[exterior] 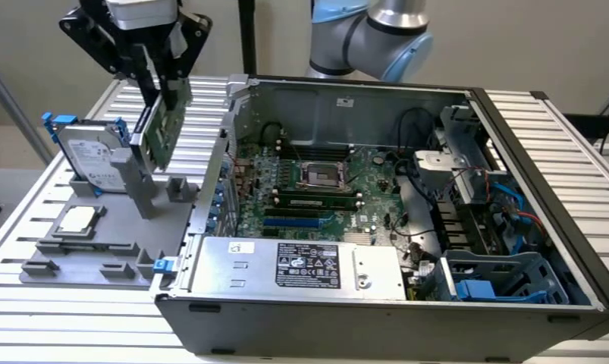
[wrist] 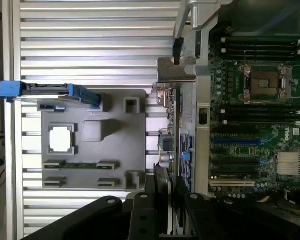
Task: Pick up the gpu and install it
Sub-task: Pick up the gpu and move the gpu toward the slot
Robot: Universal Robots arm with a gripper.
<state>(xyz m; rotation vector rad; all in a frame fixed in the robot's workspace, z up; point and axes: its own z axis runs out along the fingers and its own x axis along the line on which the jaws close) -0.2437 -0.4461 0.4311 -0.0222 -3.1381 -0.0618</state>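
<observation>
The slatted aluminium bench [exterior: 547,129] carries an open computer case [exterior: 385,318] with slats still showing beyond it on the exterior view's right. The motherboard [exterior: 315,189] lies flat on the case floor. A grey parts holder [exterior: 102,250] sits toward the bench's opposite edge, with a hard drive [exterior: 89,155] on blue rails and a CPU chip [exterior: 79,220].

The gpu [exterior: 164,125] is clear of the holder, raised above the strip between holder and case wall. It stands on edge, its face roughly parallel to that wall, its silver bracket at the end away from the grip. The pincer [exterior: 158,80] pinches the card from above, so the card hangs directly below it, with the motherboard across the wall.
</observation>
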